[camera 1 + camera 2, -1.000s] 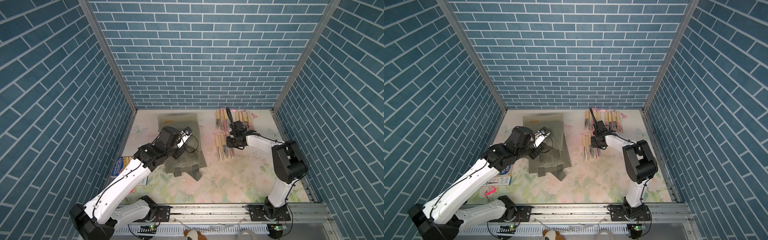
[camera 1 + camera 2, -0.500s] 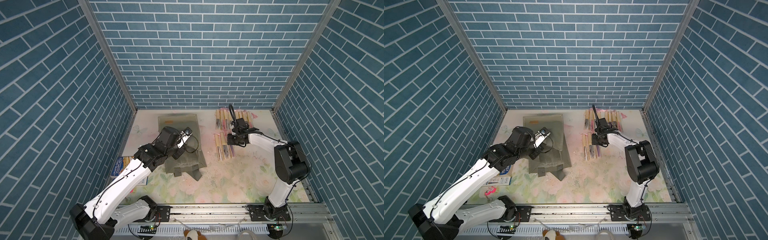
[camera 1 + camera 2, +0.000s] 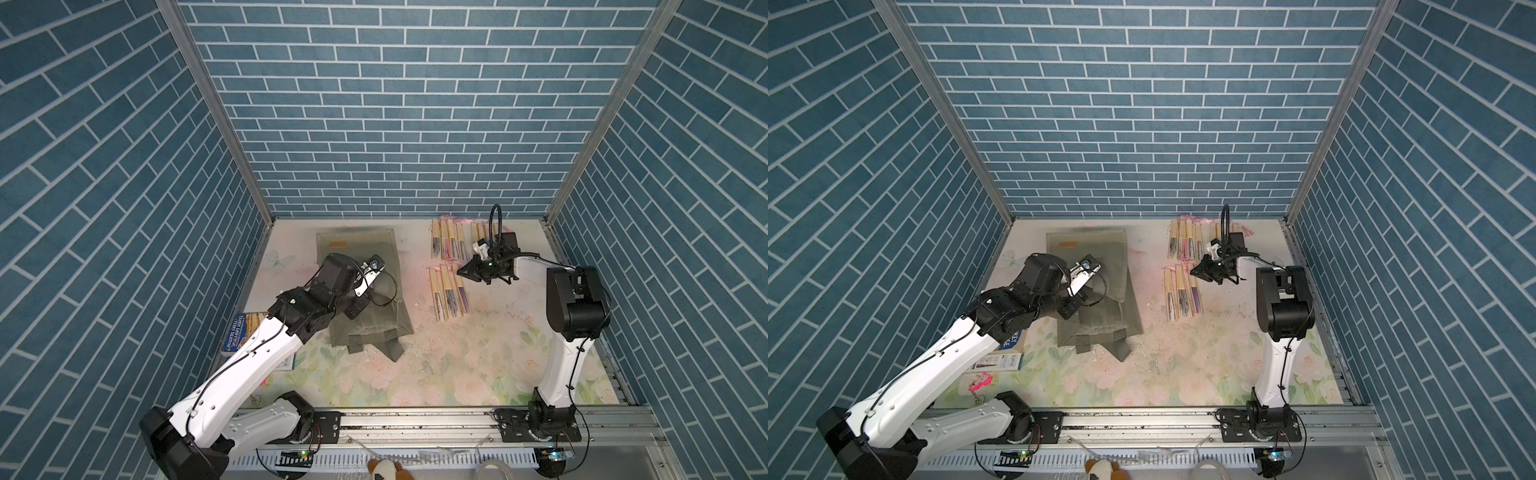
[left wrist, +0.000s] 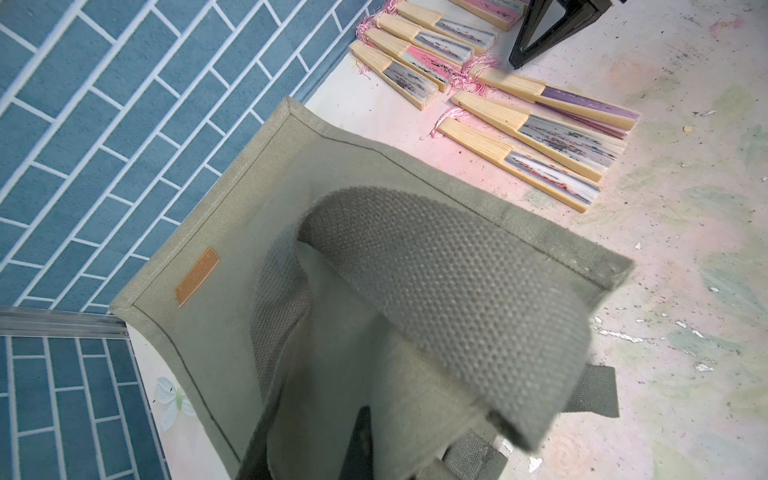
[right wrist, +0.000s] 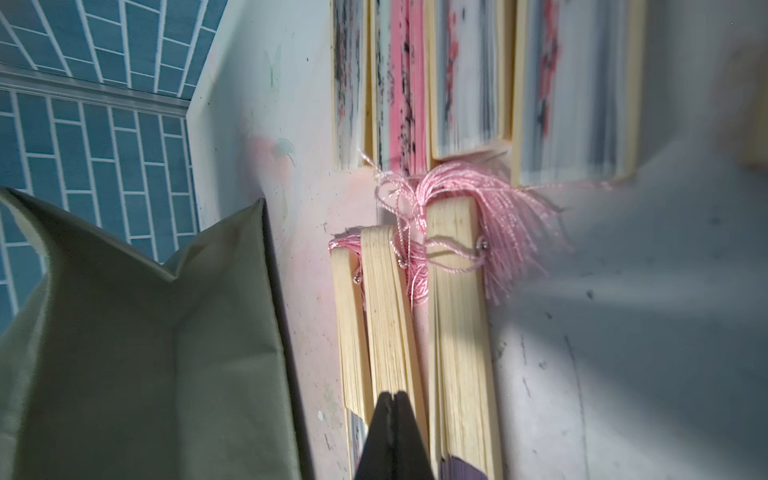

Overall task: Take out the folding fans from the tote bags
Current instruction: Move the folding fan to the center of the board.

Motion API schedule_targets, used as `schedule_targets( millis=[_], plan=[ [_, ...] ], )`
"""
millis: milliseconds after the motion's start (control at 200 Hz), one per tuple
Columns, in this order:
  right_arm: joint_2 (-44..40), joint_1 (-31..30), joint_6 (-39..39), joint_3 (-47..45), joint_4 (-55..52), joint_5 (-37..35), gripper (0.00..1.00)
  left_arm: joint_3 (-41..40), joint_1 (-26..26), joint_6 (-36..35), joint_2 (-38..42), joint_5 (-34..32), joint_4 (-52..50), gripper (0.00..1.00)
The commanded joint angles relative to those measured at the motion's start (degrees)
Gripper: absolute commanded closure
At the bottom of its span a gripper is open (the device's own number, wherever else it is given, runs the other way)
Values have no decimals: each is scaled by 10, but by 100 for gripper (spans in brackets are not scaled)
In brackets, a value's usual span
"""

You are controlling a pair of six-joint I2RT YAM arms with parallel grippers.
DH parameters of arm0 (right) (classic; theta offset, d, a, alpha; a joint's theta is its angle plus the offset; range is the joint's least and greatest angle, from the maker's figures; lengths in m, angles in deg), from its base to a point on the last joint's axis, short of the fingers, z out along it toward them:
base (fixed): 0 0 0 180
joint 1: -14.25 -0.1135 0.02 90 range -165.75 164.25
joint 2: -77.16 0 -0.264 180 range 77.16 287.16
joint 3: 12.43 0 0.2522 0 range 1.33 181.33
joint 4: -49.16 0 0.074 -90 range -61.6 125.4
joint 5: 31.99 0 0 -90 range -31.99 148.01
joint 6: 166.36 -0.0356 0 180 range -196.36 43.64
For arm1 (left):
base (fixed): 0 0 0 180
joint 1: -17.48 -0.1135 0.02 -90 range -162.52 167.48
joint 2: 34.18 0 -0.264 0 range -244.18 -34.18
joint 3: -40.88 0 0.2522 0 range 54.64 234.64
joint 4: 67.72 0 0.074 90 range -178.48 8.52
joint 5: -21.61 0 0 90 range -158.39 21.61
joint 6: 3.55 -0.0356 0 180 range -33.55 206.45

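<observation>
Hovering over folding fans [image 3: 451, 293]: right jaws closed, empty | left jaws pinching tote bag [image 3: 357, 243], arm outstretched

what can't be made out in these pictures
- tote bag inside: left wrist view, its strap handle and folded fabric cover it
- blue book: both top views, left arm covers part
- far-row fans: top views, right arm overlaps some; right wrist view, print blurred

The left arm [image 3: 249, 361] stretches forward, wrist bent down. The right arm [image 3: 561, 353] stands tall and bends; the right gripper [image 5: 391, 401] is pinched closed.
</observation>
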Motion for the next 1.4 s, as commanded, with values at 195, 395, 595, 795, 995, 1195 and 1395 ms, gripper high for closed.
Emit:
schedule_targets(
  millis=[195, 395, 595, 795, 995, 1195, 1395],
  plan=[
    [45, 13, -24, 13, 23, 100, 100, -8, -1, 4, 8, 3, 8, 100],
    [74, 17, -8, 17, -16, 63, 100, -9, -1, 4, 8, 4, 7, 100],
    [79, 19, -8, 13, -17, 39, 100, -11, 0, 4, 11, 4, 9, 100],
    [43, 19, -41, -10, 50, 74, 100, -11, -1, 4, 11, 4, 9, 100],
    [-38, 16, -60, -28, 80, 93, 100, -11, -1, 5, 10, 4, 9, 100],
    [-98, 31, -29, -65, 3, -63, 98, -10, -1, 5, 10, 4, 8, 100],
    [-111, 58, -10, -109, -24, -176, 89, -10, -1, 5, 11, 4, 8, 100]
  ],
)
